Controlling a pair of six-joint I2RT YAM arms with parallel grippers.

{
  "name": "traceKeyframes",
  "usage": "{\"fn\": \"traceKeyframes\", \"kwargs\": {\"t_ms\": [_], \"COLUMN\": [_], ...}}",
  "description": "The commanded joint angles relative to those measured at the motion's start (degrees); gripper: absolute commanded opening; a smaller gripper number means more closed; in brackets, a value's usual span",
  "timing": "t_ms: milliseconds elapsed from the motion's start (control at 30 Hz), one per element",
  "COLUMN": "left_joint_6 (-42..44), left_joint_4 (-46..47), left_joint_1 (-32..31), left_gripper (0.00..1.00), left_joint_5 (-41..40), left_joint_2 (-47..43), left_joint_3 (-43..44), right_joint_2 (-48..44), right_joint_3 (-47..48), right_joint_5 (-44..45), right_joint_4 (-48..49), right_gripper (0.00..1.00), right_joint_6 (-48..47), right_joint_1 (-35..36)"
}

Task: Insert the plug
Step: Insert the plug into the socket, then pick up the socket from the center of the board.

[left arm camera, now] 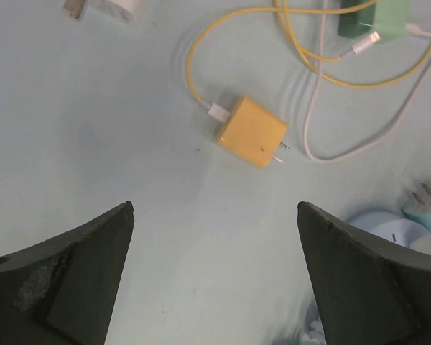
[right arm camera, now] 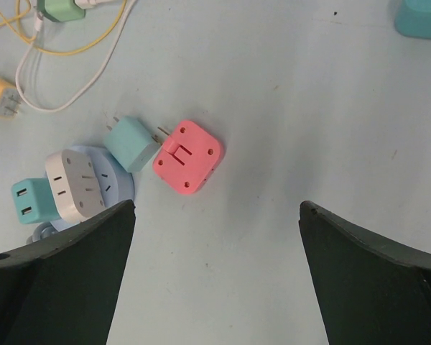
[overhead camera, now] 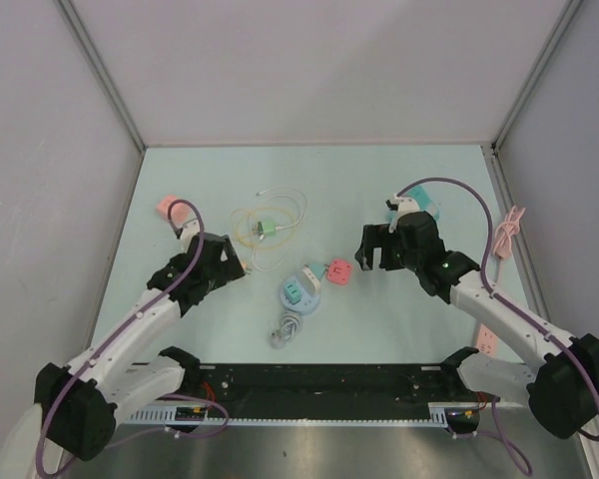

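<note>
- The left gripper (left arm camera: pixel 215 208) hangs wide open and holds nothing. Below and beyond it the yellow charger (left arm camera: pixel 251 131) lies flat, its two prongs pointing to the right.
- On the left and near sides of this charger the table (overhead camera: pixel 379 180) is bare, so there is room to come down. On the far side and the right the yellow cable (left arm camera: pixel 190 65) and the white cable (left arm camera: pixel 309 136) loop close by and could catch on a finger. The green charger (left arm camera: pixel 388 18) lies among these loops.
- In the middle stands the socket block (right arm camera: pixel 82 183), white on a pale blue base, with its holes facing up. A teal plug (right arm camera: pixel 30 201) sits at its left side.
- The small teal charger (right arm camera: pixel 131 143) lies flat between the block and the pink adapter (right arm camera: pixel 188 157). I judge it to be the plug of the task, and it is not yet inserted. Its prongs point to the far left, away from the adapter. With a thing on either side it has little free room, so a grasp would go better across its far and near faces.
- The right gripper (right arm camera: pixel 217 205) is also wide open and empty. It hovers over bare table just to the near right of the pink adapter, probably placed so as to keep both pieces in sight.
- Further right the table is open. The teal box (right arm camera: pixel 424 18) is well apart, and a pink cable (overhead camera: pixel 509 232) lies at the table's right edge, out of the way.
</note>
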Motion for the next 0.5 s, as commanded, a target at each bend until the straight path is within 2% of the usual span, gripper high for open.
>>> {"fn": "traceKeyframes", "kwargs": {"t_ms": [0, 133, 467], "left_joint_6": [2.2, 1.9, -2.5], "left_joint_4": [3.5, 4.4, 5.5], "left_joint_1": [5.5, 9.5, 12.5], "left_gripper": [1.00, 1.00, 0.98], "left_joint_5": [4.9, 6.6, 3.5], "left_joint_2": [3.5, 7.6, 16.8], "left_joint_3": [2.1, 2.7, 6.7], "right_joint_2": [0.7, 2.1, 4.2], "right_joint_3": [-2.7, -5.5, -6.9], "right_joint_5": [-4.7, -6.4, -8.1], "right_joint_4": [7.3, 12.5, 15.5], "right_gripper": [1.00, 1.00, 1.00], "right_joint_6": [0.5, 0.0, -2.2], "right_joint_1": [-0.9, -1.3, -1.3]}}
